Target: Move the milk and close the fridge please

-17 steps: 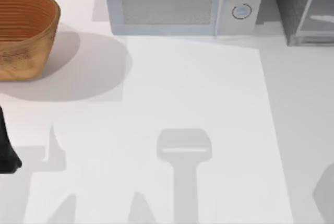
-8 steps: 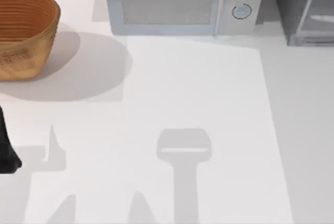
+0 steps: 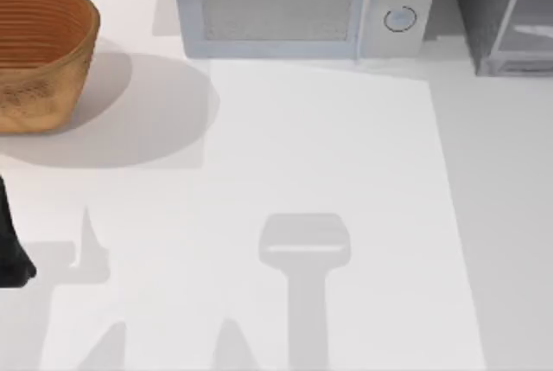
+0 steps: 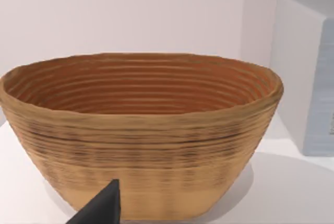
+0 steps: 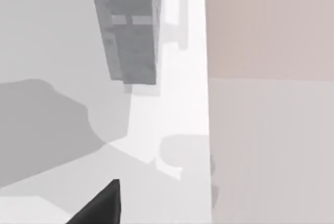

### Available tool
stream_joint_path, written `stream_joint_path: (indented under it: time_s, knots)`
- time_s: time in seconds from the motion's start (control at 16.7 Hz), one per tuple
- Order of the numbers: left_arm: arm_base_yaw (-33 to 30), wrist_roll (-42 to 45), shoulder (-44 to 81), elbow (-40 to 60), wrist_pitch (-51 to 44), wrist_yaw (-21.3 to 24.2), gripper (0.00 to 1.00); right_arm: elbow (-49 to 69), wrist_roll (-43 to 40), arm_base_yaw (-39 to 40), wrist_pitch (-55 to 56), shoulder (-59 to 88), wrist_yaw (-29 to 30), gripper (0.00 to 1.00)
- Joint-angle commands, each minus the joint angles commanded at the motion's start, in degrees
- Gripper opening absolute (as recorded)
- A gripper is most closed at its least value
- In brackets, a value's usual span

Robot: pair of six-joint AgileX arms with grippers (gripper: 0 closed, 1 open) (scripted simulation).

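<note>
My left arm (image 3: pixel 10 246) sits parked at bench (image 3: pixel 328 146) left edge; can't tell hand state on either side. Tall speckled-grey fridge w/ pale glassy door (image 3: pixel 510 12) is back right. Milk's whereabouts unknown to me. Risk: reaching blind, clipping the light-grey two-knob microwave (image 3: pixel 302 3). Count: 1 fridge, 1 microwave, 1 woven brown basket (image 3: pixel 39 51).

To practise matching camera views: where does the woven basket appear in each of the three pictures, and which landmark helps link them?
Top view: basket at the far left, left of the microwave.
Left wrist view: basket close, dead ahead, microwave beside it.
Right wrist view: this camera faces the fridge instead.
Shared landmark: the microwave joins top and left wrist views; the fridge joins top and right wrist views.
</note>
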Motion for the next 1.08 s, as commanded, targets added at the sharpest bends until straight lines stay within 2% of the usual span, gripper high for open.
stream_joint_path:
  time_s: [0.18, 0.36, 0.72, 1.08]
  knots:
    - [0.00, 0.00, 0.00, 0.00, 0.00, 0.00, 1.00, -0.02, 4.64, 3.04, 4.07, -0.25, 1.82, 1.00]
    - [0.00, 0.00, 0.00, 0.00, 0.00, 0.00, 1.00, -0.04, 13.03, 8.36, 11.39, -0.53, 4.55, 1.00]
    - [0.00, 0.00, 0.00, 0.00, 0.00, 0.00, 1.00, -1.09, 36.92, 23.00, 30.66, 0.10, 9.48, 1.00]
    - [0.00, 0.00, 0.00, 0.00, 0.00, 0.00, 1.00, -1.78, 61.49, 38.39, 50.95, 0.75, 11.57, 1.00]
